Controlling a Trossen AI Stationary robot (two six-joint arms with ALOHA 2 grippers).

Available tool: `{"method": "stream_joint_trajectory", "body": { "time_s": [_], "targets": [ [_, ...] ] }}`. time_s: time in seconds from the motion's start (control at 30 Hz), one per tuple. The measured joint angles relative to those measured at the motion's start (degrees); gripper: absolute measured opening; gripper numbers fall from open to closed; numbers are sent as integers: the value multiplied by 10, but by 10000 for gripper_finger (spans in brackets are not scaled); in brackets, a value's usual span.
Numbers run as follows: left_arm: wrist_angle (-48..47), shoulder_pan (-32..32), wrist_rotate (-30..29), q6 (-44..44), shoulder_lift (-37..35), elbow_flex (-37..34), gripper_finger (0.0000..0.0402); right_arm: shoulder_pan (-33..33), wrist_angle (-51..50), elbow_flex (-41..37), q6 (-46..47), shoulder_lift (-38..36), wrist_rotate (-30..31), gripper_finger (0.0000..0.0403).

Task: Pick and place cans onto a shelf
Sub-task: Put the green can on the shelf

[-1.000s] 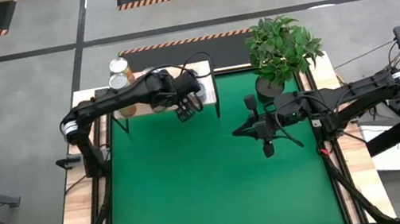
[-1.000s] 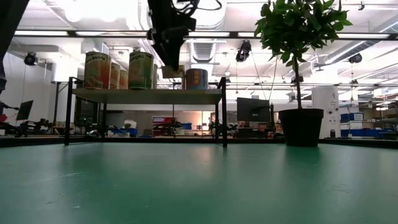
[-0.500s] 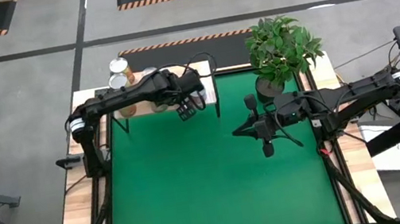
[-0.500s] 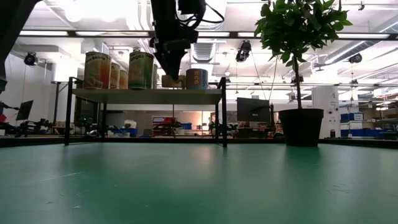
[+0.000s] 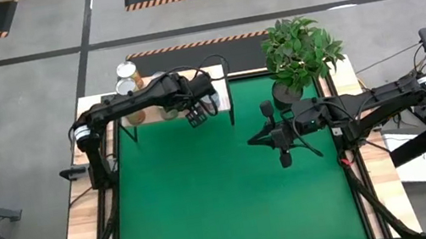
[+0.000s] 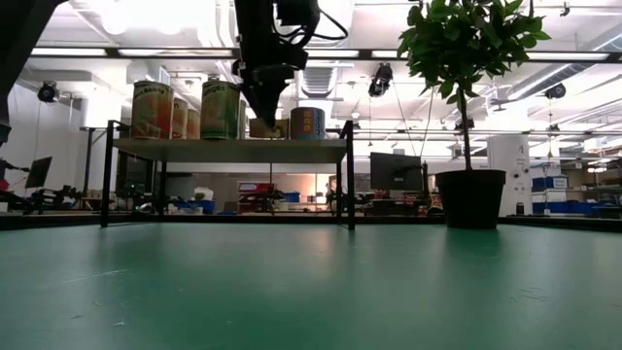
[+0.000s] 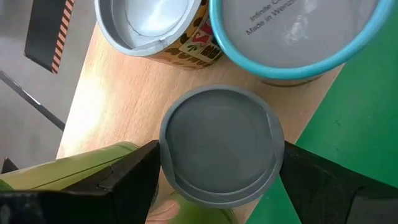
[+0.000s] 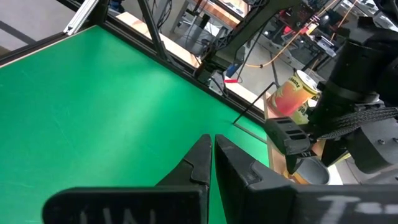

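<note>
The shelf (image 6: 228, 149) stands at the table's far left and carries several cans (image 6: 152, 109). My left gripper (image 5: 198, 115) is over the shelf's right part, shut on a can with a grey lid (image 7: 217, 146) and a tan and brown label. That can (image 6: 260, 127) has its bottom down at the plank, beside a blue-rimmed can (image 6: 307, 122) and a can with a silvery top (image 7: 149, 22). My right gripper (image 5: 252, 141) hangs shut over the mat's right half, holding nothing. My left gripper pinches the grey-lidded can by its side wall just under the lid, one finger (image 7: 134, 177) on each of two opposite sides (image 7: 163, 168). The fingers come steeply from above, slanting down. The can is upright; whether its bottom stands on the plank I cannot tell.
A dark plant pot (image 6: 470, 198) with a leafy plant (image 5: 298, 50) stands at the table's far right. The green mat (image 5: 225, 195) covers the table in front of the shelf. The shelf's thin black legs (image 6: 350, 180) stand on the mat's far edge.
My left gripper has sunk with the grey-lidded can, from above the shelf's top down to the plank, and has drifted a little toward the table's left. The can has stayed upright in the hold.
</note>
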Motion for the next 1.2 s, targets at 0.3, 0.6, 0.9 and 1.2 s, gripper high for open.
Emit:
{"method": "stream_joint_trajectory", "body": {
  "time_s": [0.3, 0.6, 0.9, 1.2],
  "targets": [
    [0, 5, 0, 0, 0, 0, 293, 0, -3, 0, 0, 0, 0, 9],
    [0, 8, 0, 5, 0, 0, 333, 0, -3, 0, 0, 0, 0, 9],
    [-5, 3, 0, 12, -2, 22, 343, 0, -3, 0, 0, 0, 0, 9],
    [6, 3, 1, 91, -5, 64, 326, 0, -4, 0, -1, 0, 0, 9]
  ]
}}
